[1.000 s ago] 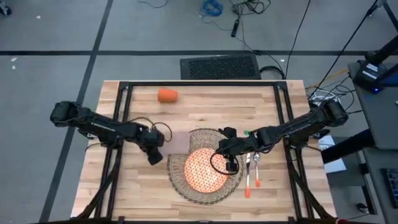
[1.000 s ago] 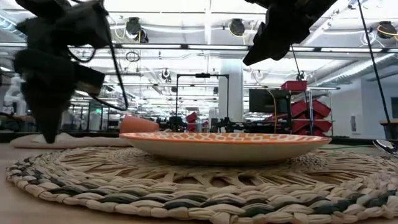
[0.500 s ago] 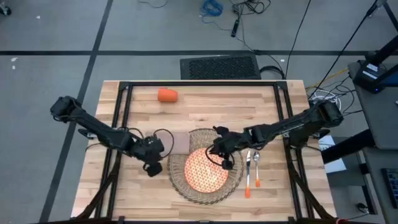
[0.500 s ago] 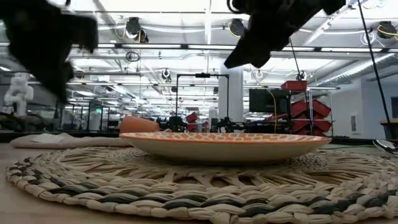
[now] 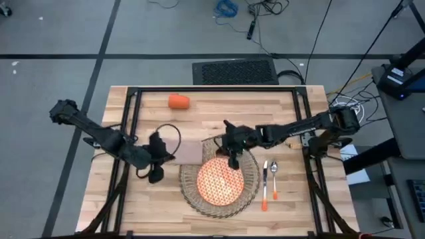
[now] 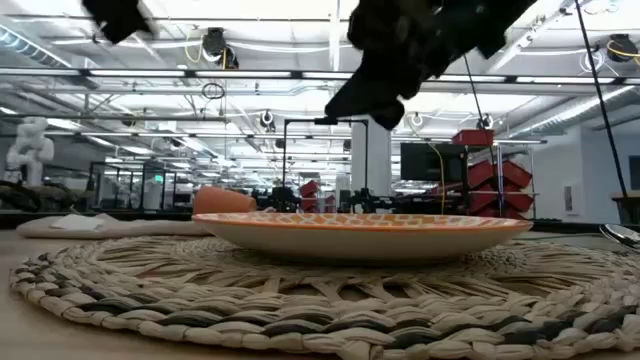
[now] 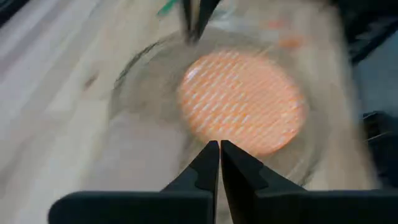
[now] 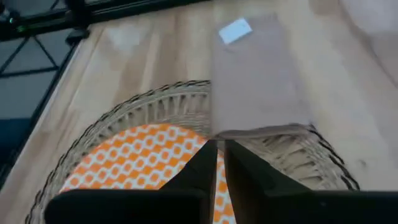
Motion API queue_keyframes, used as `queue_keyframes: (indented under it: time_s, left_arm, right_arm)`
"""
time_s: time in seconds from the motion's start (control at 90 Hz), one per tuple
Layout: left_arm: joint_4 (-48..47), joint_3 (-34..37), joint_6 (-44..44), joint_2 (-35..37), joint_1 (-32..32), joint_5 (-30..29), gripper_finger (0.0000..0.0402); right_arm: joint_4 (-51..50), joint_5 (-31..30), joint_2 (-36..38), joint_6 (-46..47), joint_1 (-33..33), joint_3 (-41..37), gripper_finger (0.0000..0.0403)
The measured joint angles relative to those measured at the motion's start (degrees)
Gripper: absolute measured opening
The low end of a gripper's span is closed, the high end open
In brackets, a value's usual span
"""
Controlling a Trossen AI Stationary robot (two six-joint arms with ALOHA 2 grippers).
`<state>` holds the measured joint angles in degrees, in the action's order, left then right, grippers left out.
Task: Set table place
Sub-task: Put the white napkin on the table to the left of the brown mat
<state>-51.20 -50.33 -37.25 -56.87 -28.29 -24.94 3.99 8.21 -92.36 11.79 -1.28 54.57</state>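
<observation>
Napkin (image 8: 258, 74) just beyond right pincer (image 8: 220, 155), partly on placemat (image 8: 158, 106)

Overhead, table-level and 2 wrist views, all sharing the plate (image 5: 220, 182) on its placemat (image 5: 247, 159).

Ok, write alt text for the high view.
Seen from above, a wooden table holds an orange-patterned plate on a round woven placemat, with the right gripper over the mat's far edge and the left gripper beside a beige napkin. Cutlery lies right of the mat; an orange cup lies on its side near the far edge.
</observation>
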Motion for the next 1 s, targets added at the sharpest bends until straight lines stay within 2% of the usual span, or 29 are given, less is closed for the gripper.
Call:
queue_keyframes:
  time_s: [0.044,0.1,0.278,0.4,0.478,0.6,0.833,1.0]
  left_arm:
    - [-7.33,0.55,-3.38,-0.42,0.62,-0.01,0.0004]
    - [-10.52,1.89,-5.80,-0.69,1.09,0.12,0.0004]
    - [-8.75,7.35,-4.42,-1.23,2.36,1.91,0.0004]
    - [-7.78,12.48,-3.75,-3.18,5.32,3.19,0.0004]
    - [-4.28,16.09,-2.54,-3.29,7.11,4.57,0.0004]
    - [3.30,21.54,0.06,-4.01,10.76,8.82,0.0004]
    - [14.41,24.79,-2.68,-5.22,13.00,12.36,0.0004]
    - [15.07,24.97,-4.73,-6.60,12.78,15.08,0.0004]
  right_arm:
    - [0.16,2.41,-1.46,0.42,0.99,0.60,0.0018]
    - [0.52,4.59,-3.78,0.73,1.61,2.21,0.0018]
    - [-1.50,8.96,-13.85,-1.25,2.25,11.86,0.0018]
    - [-9.53,10.16,-20.57,-3.87,2.41,21.81,0.0018]
    - [-15.74,10.09,-24.31,-5.05,3.06,27.44,0.0018]
    - [-19.81,9.70,-28.47,-5.20,4.97,32.82,0.0018]
    - [-24.11,12.27,-33.94,-3.41,7.74,36.56,0.0018]
    - [-25.35,13.73,-36.69,-3.50,9.28,38.07,0.0018]
